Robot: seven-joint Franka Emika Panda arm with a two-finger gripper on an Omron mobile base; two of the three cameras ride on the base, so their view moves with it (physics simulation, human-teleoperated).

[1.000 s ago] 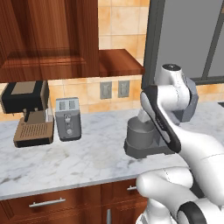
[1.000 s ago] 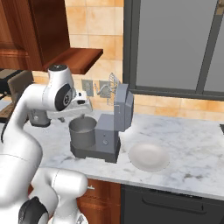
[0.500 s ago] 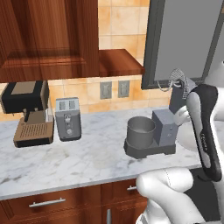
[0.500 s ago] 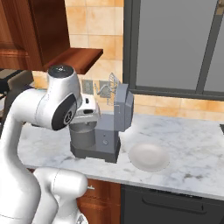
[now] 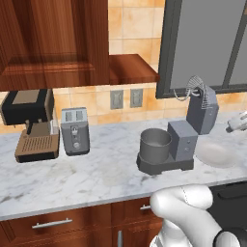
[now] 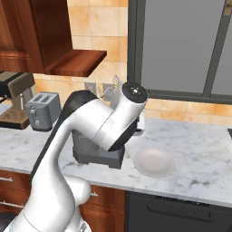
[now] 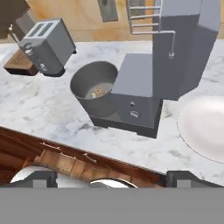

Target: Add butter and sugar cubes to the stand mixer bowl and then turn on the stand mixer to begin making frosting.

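toaster (image 5: 75,131) left of stand mixer bowl (image 5: 155,144) | plate (image 5: 215,154) right

stand mixer (image 5: 190,130): slate grey, boxy; silvery wire whisk
stand mixer bowl (image 7: 92,87): grey metal, darker inside
bits in bowl (image 7: 98,92): tan-brown and pale, too small to sort
plate (image 7: 205,127): plain white, just right of mixer in hand view
toaster (image 7: 49,46): silver with dark slots, upper left in hand view
coffee machine (image 5: 31,123): black and brown
counter (image 5: 87,176): white marble, grey veins
cabinets (image 5: 53,41): reddish-brown wood grain
wall tiles (image 5: 130,19): orange-tan, mottled
outlets (image 5: 126,98): grey
window frame (image 5: 166,48): dark grey
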